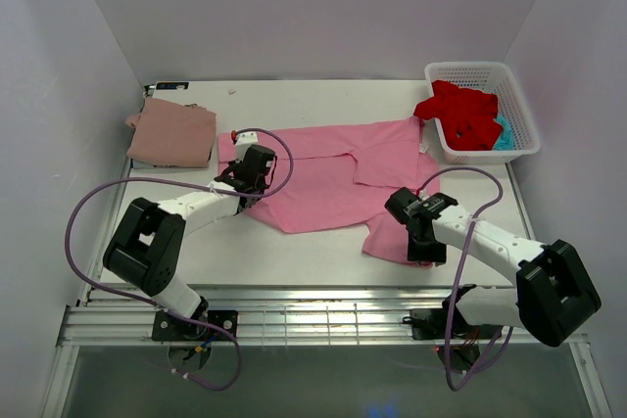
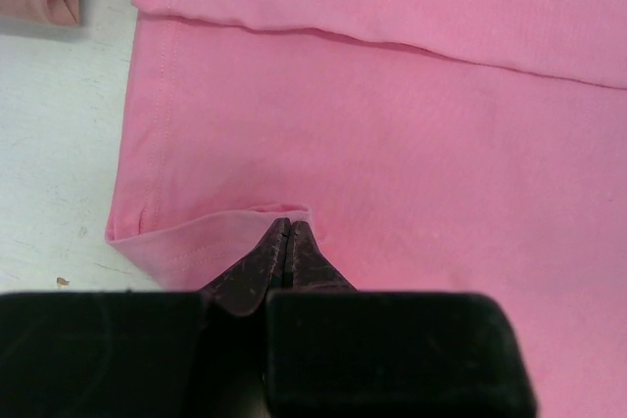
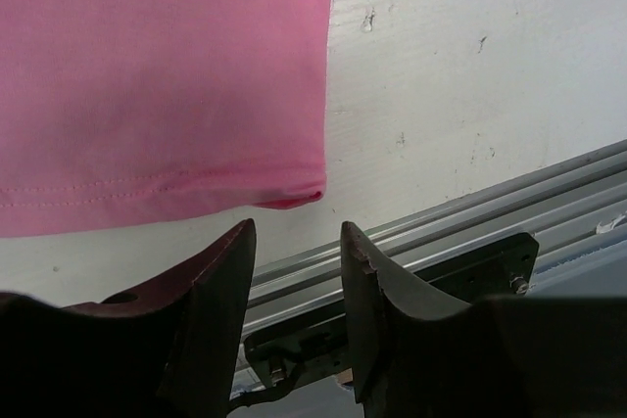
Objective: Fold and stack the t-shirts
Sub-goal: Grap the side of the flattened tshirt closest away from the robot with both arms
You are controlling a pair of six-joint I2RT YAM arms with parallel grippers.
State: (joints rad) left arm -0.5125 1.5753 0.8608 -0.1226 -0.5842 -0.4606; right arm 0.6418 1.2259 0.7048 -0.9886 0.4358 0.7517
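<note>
Top external view is showing the pink tee (image 1: 323, 168) lying spread across mid-table, the folded rose tee (image 1: 171, 134) sitting far left, and the red tee (image 1: 458, 113) spilling over the basket (image 1: 485, 155) rim, with what looks like a teal tee (image 1: 503, 134) beneath it. The left gripper (image 2: 289, 227) is pinching a raised fold at the pink tee's edge, jaws closed on cloth. The right gripper (image 3: 297, 234) is hanging with jaws apart and empty just off the tee's near corner, by the table (image 3: 470, 66) edge.

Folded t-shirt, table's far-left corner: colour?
The folded t-shirt is dusty rose, plain; best seen in the top external view.
</note>
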